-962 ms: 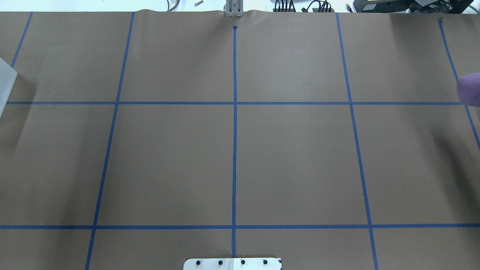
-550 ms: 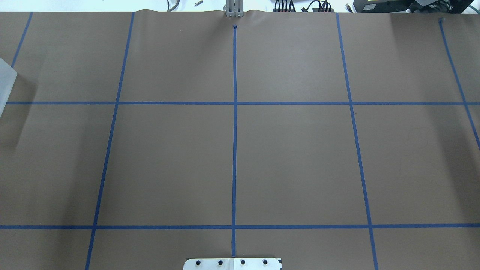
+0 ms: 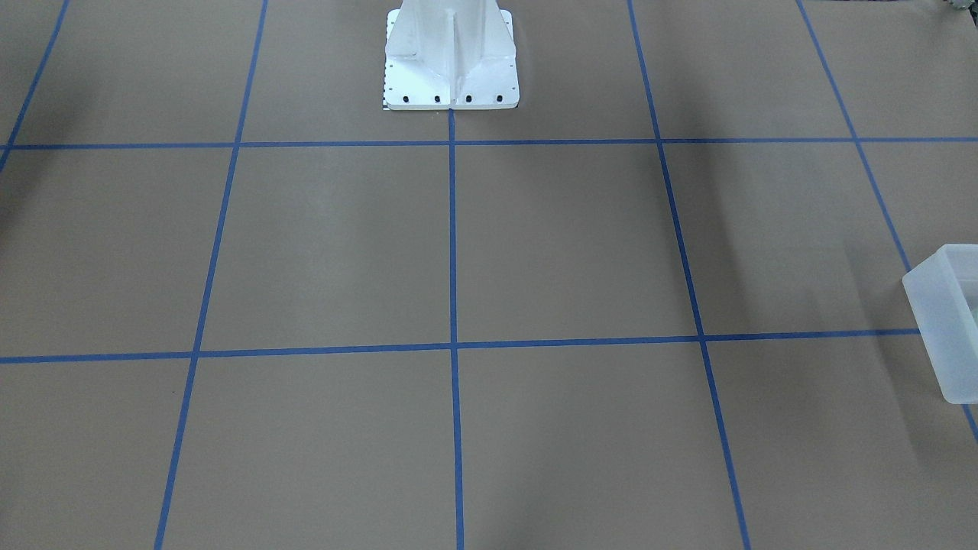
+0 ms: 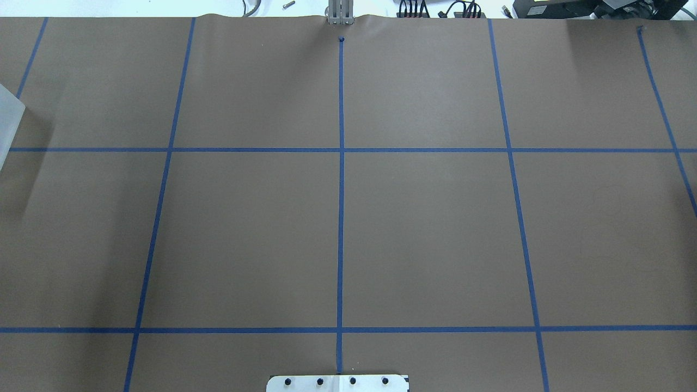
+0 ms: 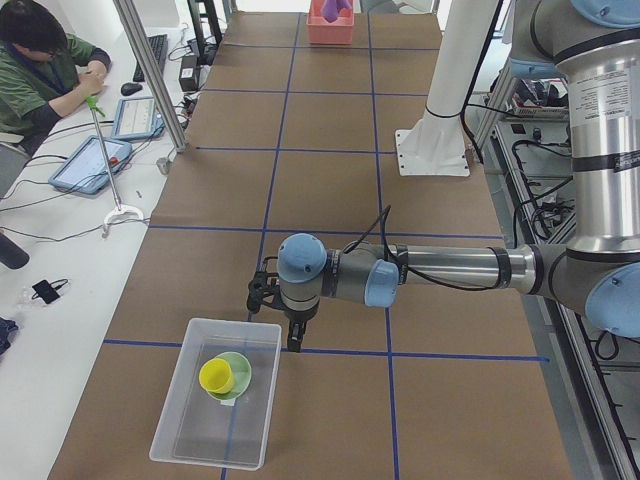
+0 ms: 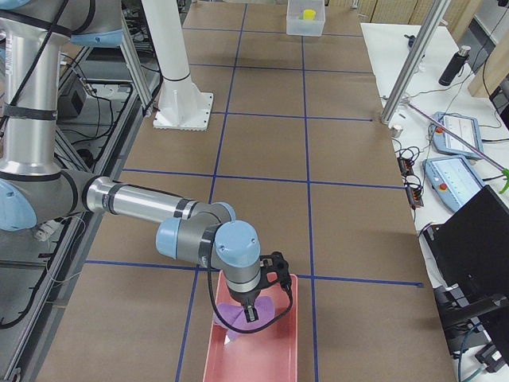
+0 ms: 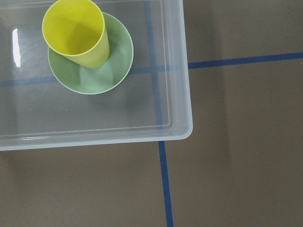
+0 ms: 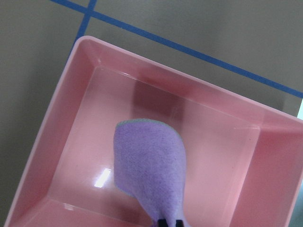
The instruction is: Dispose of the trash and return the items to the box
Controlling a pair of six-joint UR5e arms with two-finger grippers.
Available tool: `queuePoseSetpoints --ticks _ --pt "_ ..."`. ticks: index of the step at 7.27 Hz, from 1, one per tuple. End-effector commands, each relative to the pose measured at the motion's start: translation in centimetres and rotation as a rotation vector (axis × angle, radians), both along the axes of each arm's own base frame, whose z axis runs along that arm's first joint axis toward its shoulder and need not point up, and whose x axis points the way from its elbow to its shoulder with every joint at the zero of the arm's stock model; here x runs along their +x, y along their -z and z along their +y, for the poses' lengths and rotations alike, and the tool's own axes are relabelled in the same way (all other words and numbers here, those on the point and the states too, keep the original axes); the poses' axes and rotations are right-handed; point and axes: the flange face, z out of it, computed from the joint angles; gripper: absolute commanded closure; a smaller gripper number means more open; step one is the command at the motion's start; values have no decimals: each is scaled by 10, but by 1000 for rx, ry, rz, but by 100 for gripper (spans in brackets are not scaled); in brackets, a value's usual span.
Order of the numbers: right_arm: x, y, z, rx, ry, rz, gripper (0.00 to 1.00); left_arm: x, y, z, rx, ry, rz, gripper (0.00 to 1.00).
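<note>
The yellow cup (image 7: 75, 33) stands in the mint-green bowl (image 7: 106, 71) inside the frosted box (image 7: 182, 94). The exterior left view shows the cup (image 5: 217, 375), bowl (image 5: 240, 365) and box (image 5: 195, 440) at the table's near end. My left gripper (image 5: 292, 340) hangs just beyond the box's far rim; I cannot tell whether it is open or shut. My right gripper (image 6: 250, 312) is shut on a purple cloth (image 8: 149, 170), which hangs into a pink tray (image 8: 71, 109). The exterior right view shows the cloth (image 6: 231, 317) and tray (image 6: 270, 358).
The white pedestal base (image 3: 451, 61) stands at the robot's side of the table. A corner of the box shows at the right edge of the front-facing view (image 3: 943, 321). An operator (image 5: 45, 60) sits beside the table with tablets and cables.
One second ago the purple cloth showed at the right edge of the overhead view. It has since moved out of that view to the right.
</note>
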Motion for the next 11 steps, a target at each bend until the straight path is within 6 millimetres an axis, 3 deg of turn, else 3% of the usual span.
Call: queuePoseSetpoints --ticks 1,3,4,5,6,7,9,10,11 --pt "-29 -18 -11 -37 -39 -17 100 0 1 -1 16 0 0 1" --pt "-46 -20 -14 -71 -44 -63 100 1 0 -1 12 -1 1 1" --pt "-48 -20 -15 -71 -39 -65 54 1 -2 -1 10 -2 0 1" --pt "-47 -6 -34 -49 -50 -72 1 1 -3 -1 7 -1 0 1" --pt "-48 15 -57 -53 -93 -124 0 1 -3 -1 7 -2 0 1" --pt "-52 34 -67 -65 -135 -220 0 1 -3 -1 5 -1 0 1" --pt "-52 50 -66 -76 -141 -254 0 1 -4 -1 5 -2 0 1" --pt "-54 66 -64 -153 -146 -215 0 0 -5 0 2 0 0 1" --pt "-52 96 -62 -215 -137 -84 0 0 -6 0 0 0 0 1"
